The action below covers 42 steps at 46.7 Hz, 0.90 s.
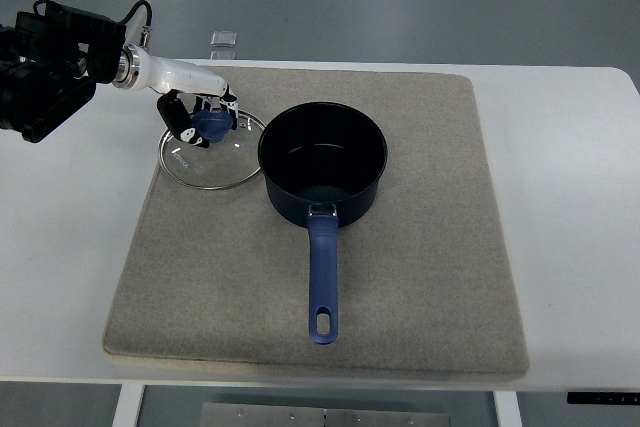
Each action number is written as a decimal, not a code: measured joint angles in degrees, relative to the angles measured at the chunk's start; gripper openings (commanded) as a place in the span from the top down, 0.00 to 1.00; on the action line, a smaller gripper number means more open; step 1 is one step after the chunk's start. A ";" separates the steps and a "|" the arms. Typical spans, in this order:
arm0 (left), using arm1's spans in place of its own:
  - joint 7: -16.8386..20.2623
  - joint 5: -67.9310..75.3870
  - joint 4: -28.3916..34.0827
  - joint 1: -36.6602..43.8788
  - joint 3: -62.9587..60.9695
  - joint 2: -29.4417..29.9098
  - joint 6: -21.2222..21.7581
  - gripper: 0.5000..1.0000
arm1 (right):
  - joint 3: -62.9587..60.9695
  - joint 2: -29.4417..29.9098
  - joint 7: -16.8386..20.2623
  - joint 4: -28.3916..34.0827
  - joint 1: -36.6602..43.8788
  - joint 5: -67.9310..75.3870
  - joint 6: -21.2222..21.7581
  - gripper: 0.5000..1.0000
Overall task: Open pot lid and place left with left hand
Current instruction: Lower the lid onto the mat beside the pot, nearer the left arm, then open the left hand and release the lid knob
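Basically the lid (212,154) is already off the pot (322,160) and lies flat on the grey mat (430,267), just left of the pot, its right rim touching or nearly touching the pot wall. The left hand (198,115) comes in from the upper left and sits right over the blue knob (211,124); fingers curled around it, looks like a pinch on the knob, though the dark fingertips blur into it, so whether there is real contact or a loosened grip is hard to call. Right arm is not visible.

Handling notes: the lid is glass with a metal rim, so stiff, fairly light, but breakable and noisy if dropped. Glass and rim are slick, and the disc lies flat, so there is no edge to get under. The knob is the only sensible hold: small, rounded, raised in the centre, and balanced when lifted from there. Held loosely, the lid could swing or tilt.

The pot is open, dark blue, looks empty, its long handle (322,282) pointing toward the bottom of the top view. Probably heavier than the lid and unlikely to shift from a light brush.

My read: placing is essentially done; what remains is letting go of the knob and lifting clear without dragging the lid against the pot.
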<state>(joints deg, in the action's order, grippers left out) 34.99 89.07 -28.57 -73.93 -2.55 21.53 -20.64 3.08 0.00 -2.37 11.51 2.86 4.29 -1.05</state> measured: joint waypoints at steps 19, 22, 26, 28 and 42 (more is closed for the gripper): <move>0.00 -0.28 -0.35 0.04 0.00 0.00 -0.27 0.67 | 0.00 0.00 0.00 0.00 -0.04 0.00 0.00 0.17; -0.01 -0.29 -0.41 0.03 0.00 0.00 -0.46 0.63 | 0.00 0.00 0.00 0.00 -0.05 0.00 0.00 0.17; -0.01 -0.29 -0.49 0.03 0.01 0.00 -0.58 0.62 | 0.00 0.00 0.00 0.00 -0.03 0.00 0.00 0.17; -0.01 -0.30 -0.59 0.03 0.05 0.00 -0.64 0.62 | 0.00 0.00 0.00 0.00 0.00 0.00 0.00 0.17; 0.01 -1.80 -0.85 -0.11 0.19 0.06 -0.79 0.07 | 0.00 0.00 0.00 0.00 -0.02 0.00 0.00 0.17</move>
<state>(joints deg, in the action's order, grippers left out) 35.00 87.27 -29.42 -74.04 -2.36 21.59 -21.43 3.08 0.00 -2.37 11.51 2.84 4.29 -1.06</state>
